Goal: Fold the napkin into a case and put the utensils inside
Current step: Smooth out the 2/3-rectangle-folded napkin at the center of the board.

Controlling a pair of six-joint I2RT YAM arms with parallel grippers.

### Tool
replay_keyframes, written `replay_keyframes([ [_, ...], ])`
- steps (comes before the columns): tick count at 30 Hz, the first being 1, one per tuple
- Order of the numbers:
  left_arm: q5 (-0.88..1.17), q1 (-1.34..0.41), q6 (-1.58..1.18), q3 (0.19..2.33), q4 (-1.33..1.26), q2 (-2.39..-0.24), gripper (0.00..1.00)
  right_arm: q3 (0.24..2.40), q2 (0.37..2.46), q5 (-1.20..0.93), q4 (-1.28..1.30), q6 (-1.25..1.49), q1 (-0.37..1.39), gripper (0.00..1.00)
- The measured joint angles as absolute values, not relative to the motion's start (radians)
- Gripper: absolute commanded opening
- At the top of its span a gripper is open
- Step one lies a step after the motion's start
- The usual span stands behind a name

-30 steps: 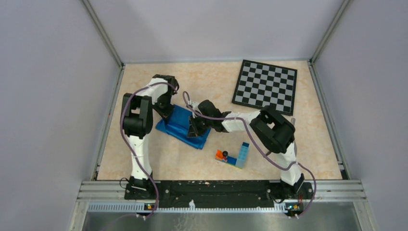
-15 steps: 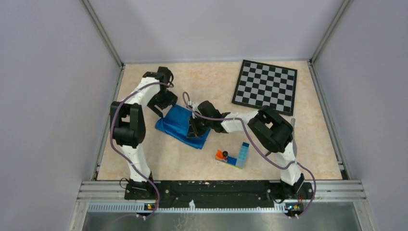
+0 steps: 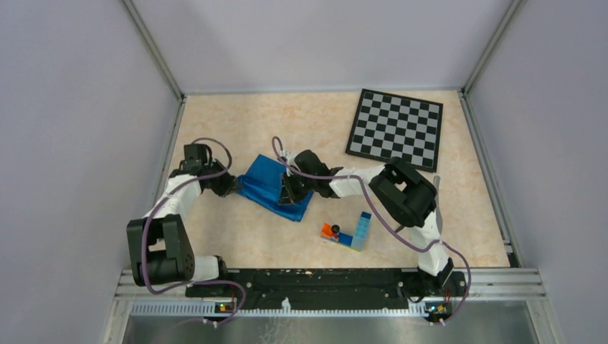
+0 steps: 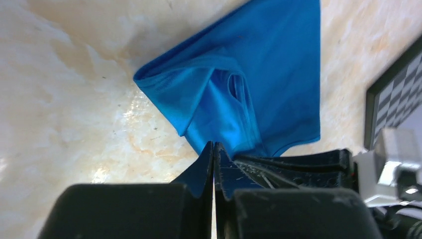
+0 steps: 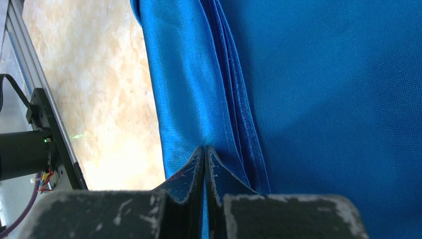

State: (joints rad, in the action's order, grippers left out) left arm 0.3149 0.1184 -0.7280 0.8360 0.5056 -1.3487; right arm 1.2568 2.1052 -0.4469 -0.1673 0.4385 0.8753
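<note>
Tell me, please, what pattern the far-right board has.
Dark and light grey checks; the board shows best in the top external view.

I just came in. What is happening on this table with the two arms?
Two robot arms are working on a blue napkin, which lies partly folded, in several layers, on the table. The right end effector is shut on a folded edge at the napkin's right side. The left end effector is shut at the napkin's left corner; whether it pinches cloth is unclear. The work is at the folding stage. A chessboard and a toy brick block lie apart, untouched.
</note>
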Motion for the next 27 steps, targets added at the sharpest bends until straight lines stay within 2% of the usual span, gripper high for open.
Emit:
replay_keyframes([
  [9, 0.5, 0.149, -0.673, 0.662, 0.161, -1.385, 0.0, 1.257, 2.105, -0.447, -0.167, 0.438, 0.875, 0.0],
  [27, 0.609, 0.215, -0.7, 0.644, -0.186, -1.67, 0.0, 1.265, 2.106, -0.456, -0.153, 0.439, 0.875, 0.0],
])
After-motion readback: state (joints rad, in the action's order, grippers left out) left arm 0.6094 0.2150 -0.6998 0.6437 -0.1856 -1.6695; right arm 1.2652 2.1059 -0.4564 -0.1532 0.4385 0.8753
